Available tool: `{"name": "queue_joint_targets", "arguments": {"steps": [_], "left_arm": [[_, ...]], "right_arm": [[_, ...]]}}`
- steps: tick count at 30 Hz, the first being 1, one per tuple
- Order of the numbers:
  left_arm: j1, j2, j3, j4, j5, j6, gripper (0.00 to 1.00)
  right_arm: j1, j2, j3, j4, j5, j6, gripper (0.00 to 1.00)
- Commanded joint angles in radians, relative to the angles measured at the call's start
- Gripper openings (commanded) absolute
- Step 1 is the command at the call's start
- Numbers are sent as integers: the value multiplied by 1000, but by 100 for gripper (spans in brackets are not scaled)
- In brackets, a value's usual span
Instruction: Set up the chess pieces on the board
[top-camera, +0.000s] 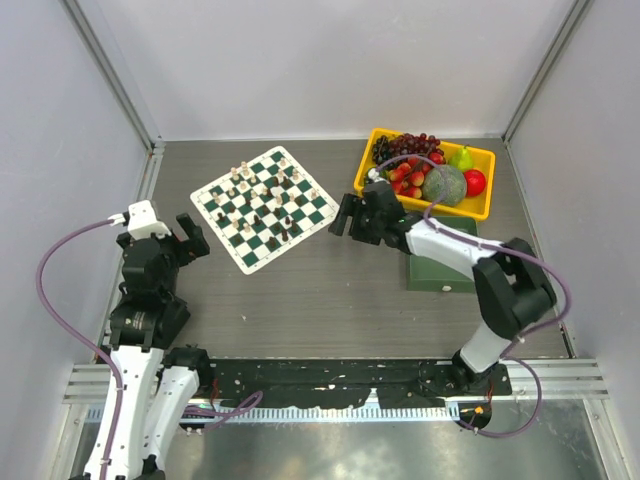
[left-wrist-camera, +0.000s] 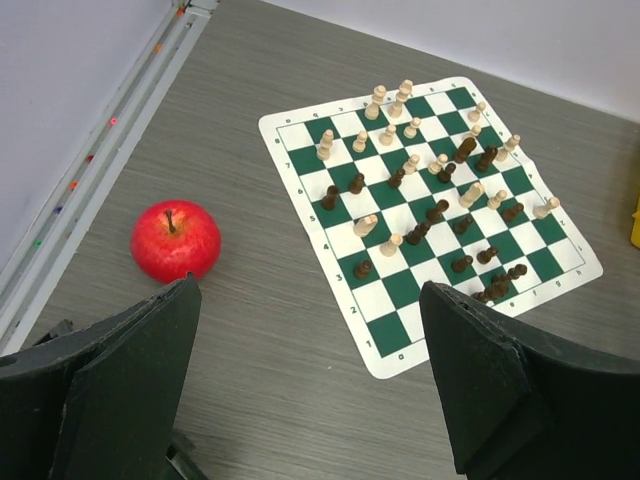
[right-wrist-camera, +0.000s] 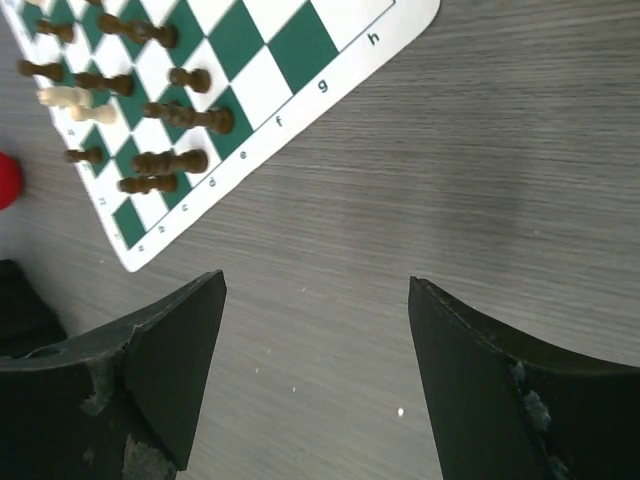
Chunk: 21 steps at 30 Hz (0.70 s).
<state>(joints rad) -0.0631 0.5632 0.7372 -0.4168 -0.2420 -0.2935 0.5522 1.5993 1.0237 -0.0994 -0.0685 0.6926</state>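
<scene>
Left gripper (left-wrist-camera: 310, 300), right gripper (right-wrist-camera: 315, 290) spread, empty; cream and dark chessmen (left-wrist-camera: 440, 210) crowd green-white checkered mat (left-wrist-camera: 385, 332), counter's far-left. Careless pinch may topple neighbours.

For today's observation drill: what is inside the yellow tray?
Dark grapes, strawberries, a green melon, a pear and a red fruit lie in the yellow tray. Anything beneath them, and its near-left corner behind the right arm, is hidden.

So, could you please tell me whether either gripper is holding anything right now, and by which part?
Nothing is held. The left gripper and the right gripper are both open, with only bare table between the jaws.
</scene>
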Motion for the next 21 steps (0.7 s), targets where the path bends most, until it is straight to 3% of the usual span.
{"name": "queue_joint_targets", "arguments": {"steps": [1,9,21], "left_arm": [[5,4,60,-2,18,22,99],[5,12,76,-31,7,42,99],[5,24,88,-56,35,54,99]], "right_arm": [[35,108,147,-32,115,5,79],[32,303,357,-112,252,-79,74],[-17,421,460,-123,208,-137,67]]}}
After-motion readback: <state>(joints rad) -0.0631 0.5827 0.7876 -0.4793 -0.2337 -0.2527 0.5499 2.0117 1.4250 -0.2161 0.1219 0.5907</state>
